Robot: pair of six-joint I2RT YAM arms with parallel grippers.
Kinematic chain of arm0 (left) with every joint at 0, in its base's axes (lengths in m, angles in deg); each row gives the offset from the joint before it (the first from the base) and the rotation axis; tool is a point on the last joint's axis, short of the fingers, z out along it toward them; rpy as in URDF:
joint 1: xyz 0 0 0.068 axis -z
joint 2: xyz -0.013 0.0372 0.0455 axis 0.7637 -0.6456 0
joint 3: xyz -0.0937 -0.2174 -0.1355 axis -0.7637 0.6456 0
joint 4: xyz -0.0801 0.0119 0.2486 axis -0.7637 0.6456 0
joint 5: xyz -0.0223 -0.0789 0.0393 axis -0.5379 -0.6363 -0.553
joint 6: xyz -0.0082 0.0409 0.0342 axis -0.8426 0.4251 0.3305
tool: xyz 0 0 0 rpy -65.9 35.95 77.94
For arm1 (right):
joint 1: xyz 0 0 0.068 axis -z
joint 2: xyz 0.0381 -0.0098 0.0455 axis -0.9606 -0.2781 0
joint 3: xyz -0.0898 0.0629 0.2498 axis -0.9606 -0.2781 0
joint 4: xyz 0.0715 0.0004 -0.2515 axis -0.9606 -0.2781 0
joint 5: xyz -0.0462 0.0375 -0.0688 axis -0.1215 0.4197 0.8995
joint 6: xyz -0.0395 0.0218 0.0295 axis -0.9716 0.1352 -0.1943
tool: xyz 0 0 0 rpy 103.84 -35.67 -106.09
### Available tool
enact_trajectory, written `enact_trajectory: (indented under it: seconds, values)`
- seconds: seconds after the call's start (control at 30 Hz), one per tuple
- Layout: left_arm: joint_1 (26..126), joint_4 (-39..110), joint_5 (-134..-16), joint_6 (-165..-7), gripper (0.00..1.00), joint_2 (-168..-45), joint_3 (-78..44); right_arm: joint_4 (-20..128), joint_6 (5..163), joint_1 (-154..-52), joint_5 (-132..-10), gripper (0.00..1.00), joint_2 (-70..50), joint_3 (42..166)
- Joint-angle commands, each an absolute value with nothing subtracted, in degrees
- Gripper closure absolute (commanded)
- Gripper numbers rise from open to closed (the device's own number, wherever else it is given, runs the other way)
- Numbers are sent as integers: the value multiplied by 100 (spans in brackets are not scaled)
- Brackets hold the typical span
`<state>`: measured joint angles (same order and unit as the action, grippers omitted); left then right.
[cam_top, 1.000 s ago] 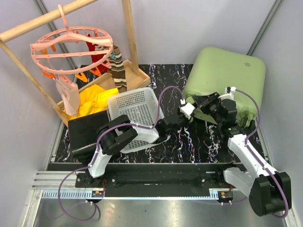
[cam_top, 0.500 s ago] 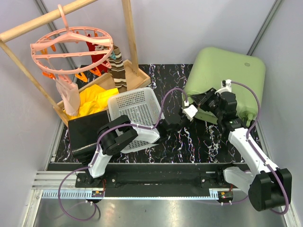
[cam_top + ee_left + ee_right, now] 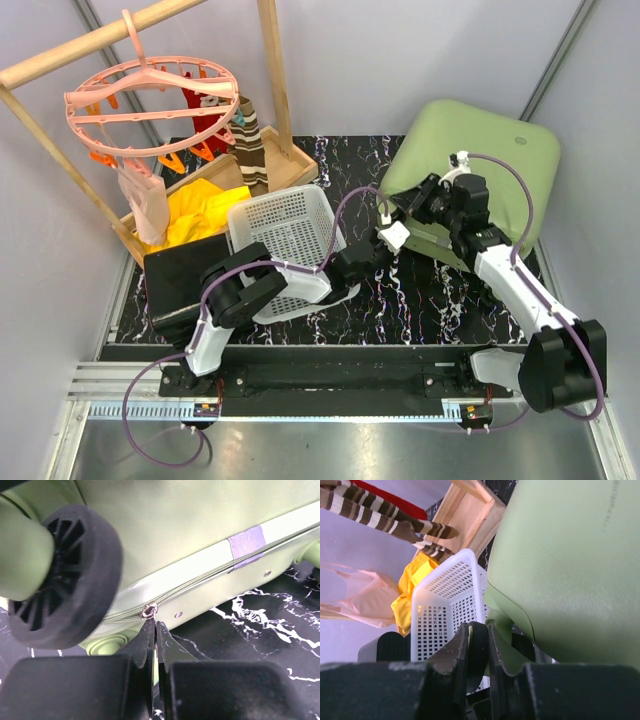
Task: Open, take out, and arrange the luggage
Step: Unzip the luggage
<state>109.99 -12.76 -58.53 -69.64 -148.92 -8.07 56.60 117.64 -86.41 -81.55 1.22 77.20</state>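
Note:
The light-green luggage [image 3: 490,140] stands at the back right of the table, its near edge raised. My left gripper [image 3: 155,625] is shut on the small metal zipper pull [image 3: 148,611] in the seam of the luggage [image 3: 200,525], just beside a black wheel [image 3: 65,575]. From above, the left gripper [image 3: 398,230] sits at the case's lower left corner. My right gripper [image 3: 477,630] is shut on a thin part [image 3: 479,652] at the corner of the luggage [image 3: 570,570]. In the top view the right gripper [image 3: 425,197] is at the case's left edge.
A white perforated basket [image 3: 285,225] lies just left of the luggage, also seen as the basket [image 3: 445,610] beyond my right fingers. A black case [image 3: 180,275] sits at the front left. Behind stand a wooden tray [image 3: 290,160] with yellow cloth [image 3: 200,215] and a pink peg hanger [image 3: 150,100].
My right gripper has moved sideways, tipping the luggage's near edge higher. The left gripper followed slightly and stays at the zipper.

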Motion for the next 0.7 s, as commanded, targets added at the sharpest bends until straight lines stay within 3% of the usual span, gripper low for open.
enact_trajectory:
  seconds: [0.0, 0.47, 0.67]
  values:
    - [11228, -1723, -6856, -7117, 100, -14479, -565, 5170, 11246, -9020, -8592, 99, -708, 7960]
    - [10771, -1583, -7208, -7337, 100, -14347, -450, 5328, 11193, -9178, -8742, 99, -1553, 8699]
    - [10788, -1557, -7419, -7407, 100, -14391, -556, 5179, 11123, -9126, -8460, 92, -1237, 8506]
